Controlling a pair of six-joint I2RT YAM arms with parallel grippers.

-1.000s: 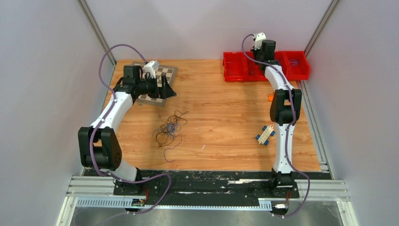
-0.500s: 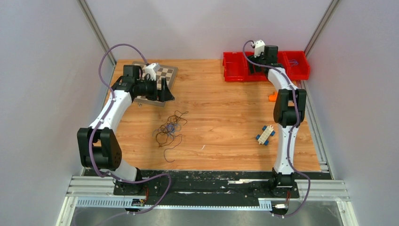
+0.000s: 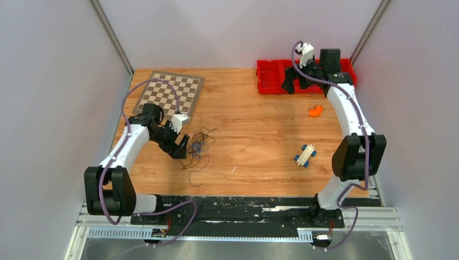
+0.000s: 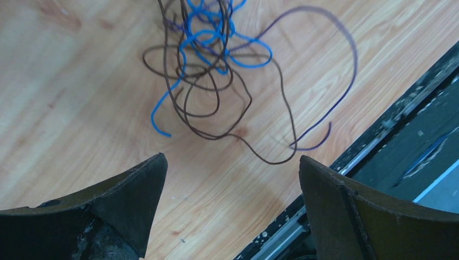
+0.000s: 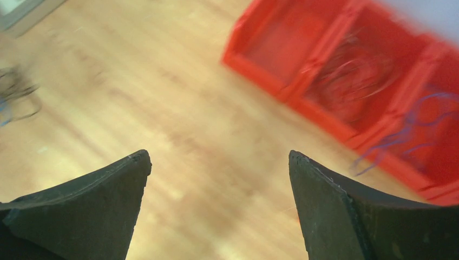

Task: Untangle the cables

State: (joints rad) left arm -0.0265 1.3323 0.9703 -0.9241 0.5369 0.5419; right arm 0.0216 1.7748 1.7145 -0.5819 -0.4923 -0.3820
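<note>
Left gripper (image 4: 231, 158) gapes wide and empty, the thin brown, blue and purple wire tangle (image 3: 195, 148) just ahead; right gripper (image 5: 217, 155) likewise, red plastic bins (image 3: 269, 76) ahead-right.

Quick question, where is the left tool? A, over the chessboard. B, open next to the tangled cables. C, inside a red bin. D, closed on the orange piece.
B: the top view shows the left tool open beside the cables, with nothing between its fingers.
</note>
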